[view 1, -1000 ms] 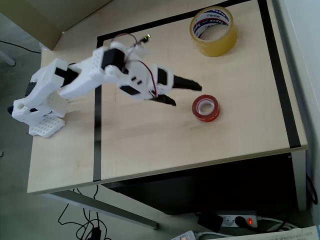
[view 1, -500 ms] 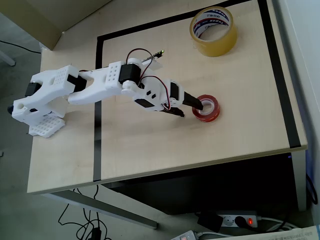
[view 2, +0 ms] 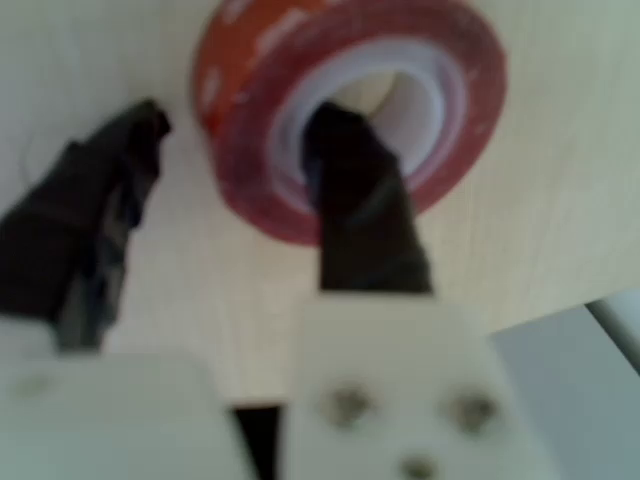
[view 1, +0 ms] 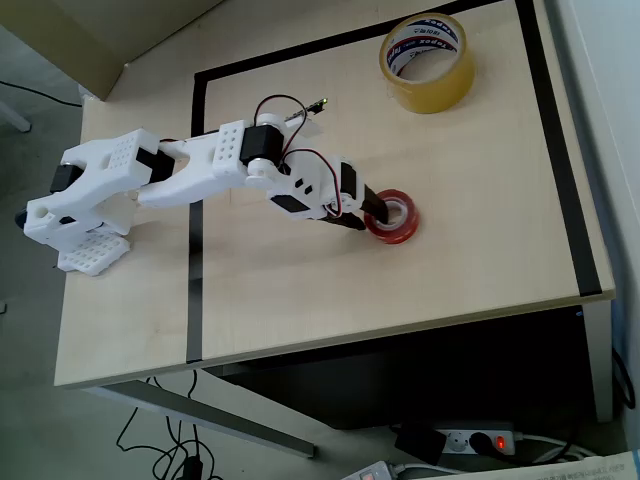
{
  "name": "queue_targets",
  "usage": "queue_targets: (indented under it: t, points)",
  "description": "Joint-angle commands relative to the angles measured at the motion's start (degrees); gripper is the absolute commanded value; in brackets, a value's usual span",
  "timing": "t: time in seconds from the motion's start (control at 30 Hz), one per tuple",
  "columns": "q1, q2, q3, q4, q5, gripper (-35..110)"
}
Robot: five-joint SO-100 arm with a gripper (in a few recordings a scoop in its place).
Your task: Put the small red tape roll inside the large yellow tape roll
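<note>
Pincer (view 1: 372, 214) of the white arm (view 1: 190, 172) reaches across the table (view 1: 480, 270) in the overhead view, its dark tips meeting the near side of the small red tape roll (view 1: 392, 216). In the wrist view the pincer (view 2: 245, 180) stands with its jaws apart: one black finger (view 2: 355, 195) dips into the roll's white core, while the other (view 2: 95, 215) sits outside the red wall, so the wall of the small red tape roll (view 2: 350, 110) lies between the two. The blur is heavy here, and the outer finger appears to stand just off the tape rather than pressed on it, so it seems the roll is straddled and not clamped.

The roll lies flat on the pale wood directly ahead of the pincer, hole facing up. The large yellow tape roll (view 1: 427, 62) lies well apart from the pincer, beyond it and off towards the top of the overhead view, close to the black tape line (view 1: 300, 52) that borders the work area. It too lies flat, with its printed white core showing. Red and black wires (view 1: 285, 110) loop above the arm's wrist joint, behind the pincer.
</note>
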Motion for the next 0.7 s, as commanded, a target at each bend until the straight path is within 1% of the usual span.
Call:
queue_targets:
  t: [0.0, 0.2, 0.33, 0.43, 0.57, 0.67]
  points:
    - [-0.2, 4.7, -2.6, 3.7, -1.1, 9]
    - [-1.9, 9.8, -2.6, 9.1, -1.8, 8]
    - [-3.8, 13.0, -2.6, 13.0, -2.1, 0]
    - [-4.8, 15.8, -2.8, 13.4, -2.1, 0]
    - [-5.6, 19.7, -6.6, 9.8, -2.5, 0]
    - [-6.7, 23.8, -6.8, 1.1, -2.5, 0]
